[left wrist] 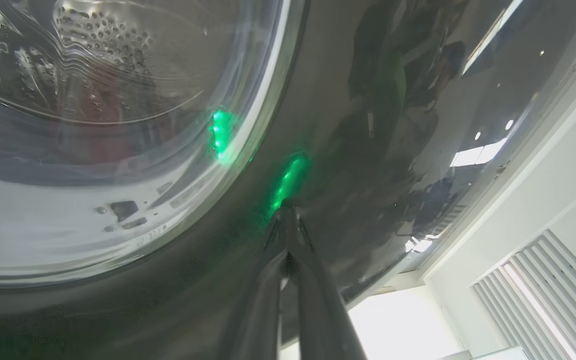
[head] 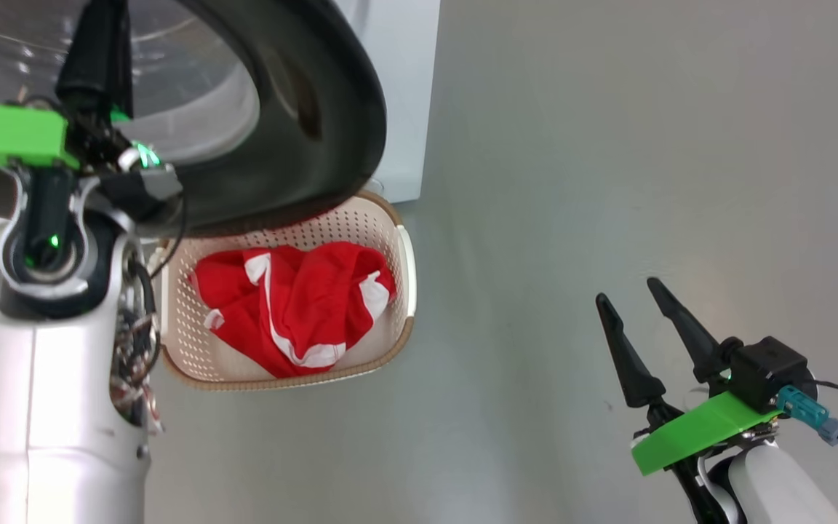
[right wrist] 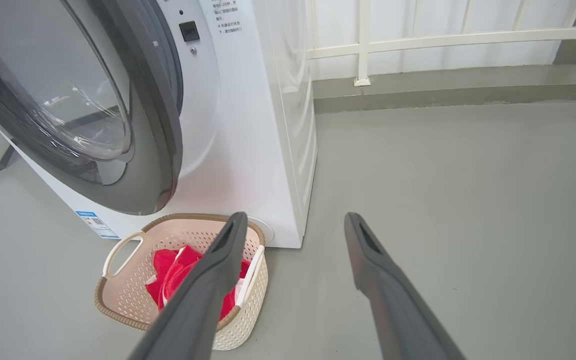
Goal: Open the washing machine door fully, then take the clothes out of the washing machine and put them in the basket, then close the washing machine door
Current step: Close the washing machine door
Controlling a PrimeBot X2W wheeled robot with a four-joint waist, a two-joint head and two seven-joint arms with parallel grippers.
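Note:
The washing machine door (head: 317, 109) has a glossy black rim and a clear glass bowl, and it stands ajar from the white washing machine (right wrist: 258, 125). My left gripper (left wrist: 286, 210) is shut, its tip against the door's black rim (left wrist: 368, 150) just beside the glass; it holds nothing. In the head view it (head: 99, 29) points up at the door. The red clothes (head: 302, 306) with white trim lie in the cream basket (head: 397, 240) on the floor below the door. My right gripper (head: 627, 291) hangs open and empty to the right, well apart from the basket (right wrist: 118, 295).
Grey floor (right wrist: 443, 175) spreads wide to the right of the machine. A white railing (right wrist: 363, 45) and a low grey kerb run along the back. A blue sticker (right wrist: 95, 222) sits low on the machine front. My left forearm (head: 48, 378) stands close beside the basket.

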